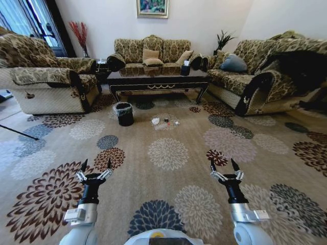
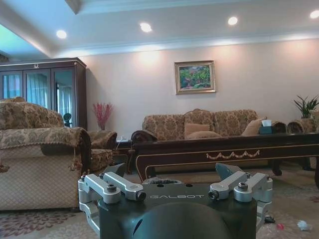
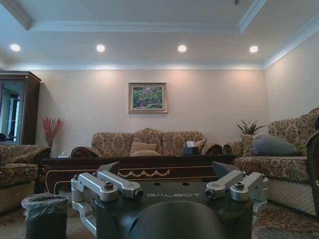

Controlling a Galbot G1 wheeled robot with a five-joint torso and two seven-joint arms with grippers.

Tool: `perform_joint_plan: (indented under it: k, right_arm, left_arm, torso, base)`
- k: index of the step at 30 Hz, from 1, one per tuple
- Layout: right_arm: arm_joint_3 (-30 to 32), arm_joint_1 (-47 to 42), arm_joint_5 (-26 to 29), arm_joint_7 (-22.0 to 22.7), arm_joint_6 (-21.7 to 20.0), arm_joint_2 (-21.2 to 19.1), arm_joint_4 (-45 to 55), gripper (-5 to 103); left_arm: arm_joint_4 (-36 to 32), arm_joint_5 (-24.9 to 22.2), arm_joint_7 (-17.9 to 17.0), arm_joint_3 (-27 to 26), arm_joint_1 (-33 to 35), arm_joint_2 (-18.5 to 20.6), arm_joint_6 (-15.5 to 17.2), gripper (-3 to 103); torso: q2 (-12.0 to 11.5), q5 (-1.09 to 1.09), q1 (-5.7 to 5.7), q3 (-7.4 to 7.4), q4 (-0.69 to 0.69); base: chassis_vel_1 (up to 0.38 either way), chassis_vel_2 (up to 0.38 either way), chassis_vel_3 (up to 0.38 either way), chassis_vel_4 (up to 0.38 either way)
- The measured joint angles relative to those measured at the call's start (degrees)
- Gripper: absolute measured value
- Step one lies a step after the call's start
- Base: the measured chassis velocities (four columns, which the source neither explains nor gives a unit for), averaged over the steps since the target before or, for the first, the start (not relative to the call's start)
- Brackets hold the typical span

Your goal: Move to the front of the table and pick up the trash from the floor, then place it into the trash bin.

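Glossy dark bench (image 1: 158, 76); round black bin (image 1: 123, 113), crinkly liner; crumpled white litter (image 1: 156, 121) on patterned carpet (image 1: 168, 153). Left pincer (image 1: 95, 166), right pincer (image 1: 224, 165) released, low.

Open carpet (image 1: 168, 153) ahead up to the trash (image 1: 164, 121), trash bin (image 1: 123, 113) beside, table (image 1: 158, 79) behind.

Room evenly lit, pics mostly sharp.
I see recessed ceiling spots (image 3: 182, 48) glowing warm above the framed painting (image 3: 147, 97), daylight via window (image 1: 20, 18) left of it. Head view bends at edges; glossy table (image 1: 158, 77) shows glare; soft shadows.
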Motion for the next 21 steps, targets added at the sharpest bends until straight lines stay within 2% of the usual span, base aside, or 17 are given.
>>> perform_joint_plan:
  k: [9, 21]
  right_arm:
    - [-0.2, 1.5, 0.1, 0.0, 1.1, 0.2, -1.9, 100]
    - [-1.1, 2.2, 0.5, 0.2, 1.4, 0.1, -2.3, 100]
  left_arm:
    - [-1.4, -0.7, 0.0, 0.2, -0.5, 0.8, 2.8, 100]
    - [-1.7, -1.1, -0.7, -0.7, 1.3, 0.0, 1.8, 100]
  torso:
    - [0.1, 0.00, 0.02, 0.08, 0.01]
    - [0.2, 0.01, 0.06, 0.15, 0.02]
  base:
    - [-0.172, 0.191, 0.163, -0.180]
    - [-0.323, 0.297, 0.327, -0.301]
